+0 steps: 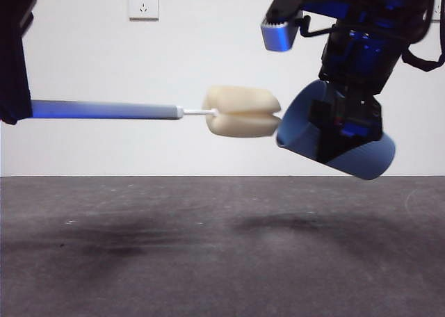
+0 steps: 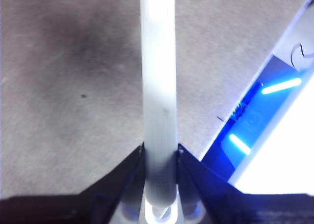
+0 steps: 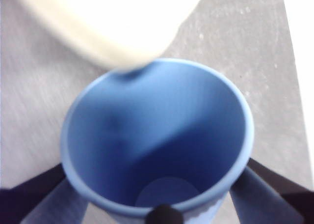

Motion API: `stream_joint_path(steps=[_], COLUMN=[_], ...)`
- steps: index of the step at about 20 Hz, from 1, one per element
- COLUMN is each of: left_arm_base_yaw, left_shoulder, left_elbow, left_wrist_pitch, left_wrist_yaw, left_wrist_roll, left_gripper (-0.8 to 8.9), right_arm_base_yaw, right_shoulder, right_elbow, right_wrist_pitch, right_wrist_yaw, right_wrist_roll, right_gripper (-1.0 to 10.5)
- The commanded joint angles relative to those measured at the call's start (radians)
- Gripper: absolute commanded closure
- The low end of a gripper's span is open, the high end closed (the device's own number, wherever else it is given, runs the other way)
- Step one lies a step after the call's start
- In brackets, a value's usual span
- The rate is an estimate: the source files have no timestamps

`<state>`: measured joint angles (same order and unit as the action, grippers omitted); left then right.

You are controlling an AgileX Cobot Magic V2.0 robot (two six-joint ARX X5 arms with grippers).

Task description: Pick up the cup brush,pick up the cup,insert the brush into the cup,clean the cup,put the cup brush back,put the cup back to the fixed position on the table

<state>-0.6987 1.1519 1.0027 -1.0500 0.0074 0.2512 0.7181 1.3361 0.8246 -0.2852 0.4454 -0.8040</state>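
the left pincer [image 2: 159, 153] is clamped on the long slim grey-handled cup brush [image 1: 111, 110], level above the dark grey matte bench [image 1: 208, 261]; its soft cream sponge head nears the light, ribbed blue plastic cup [image 1: 361, 157], gripped mid-wall, tilted, by the right pincer [image 1: 344, 126].

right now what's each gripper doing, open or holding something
Left gripper: closed on the cup brush handle, held level above the table.
Right gripper: closed on the cup, tilted, mouth at the sponge.
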Motion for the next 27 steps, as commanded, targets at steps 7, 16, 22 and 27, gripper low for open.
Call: stream_joint_path(steps=[7,16,22,27], left_arm_base_yaw=[-0.094,-0.127,-0.153,-0.166], left_shoulder=[0.032,0.083,0.096,0.098], left_elbow=[0.0,0.0,0.0,0.0], left_wrist_pitch=[0.061,0.075,0.168,0.19], left_wrist_yaw=[0.003,0.024,0.055,0.075], left_wrist_roll=[-0.008,-0.043,-0.13,-0.183], left_gripper=[8.22,8.22,8.22,8.22], right_arm_base_yaw=[0.006,0.107,0.216,0.293], right_shoulder=[0.005,0.007,0.051,0.089], right_elbow=[0.003,0.003,0.003,0.003], right_wrist_pitch=[-0.058,-0.067,-0.083,-0.077], right_wrist_yaw=[0.037,0.096,0.167,0.167], right_wrist_roll=[-0.124,-0.23,-0.29,-0.284], right_gripper=[9.6,9.6,9.6,9.6])
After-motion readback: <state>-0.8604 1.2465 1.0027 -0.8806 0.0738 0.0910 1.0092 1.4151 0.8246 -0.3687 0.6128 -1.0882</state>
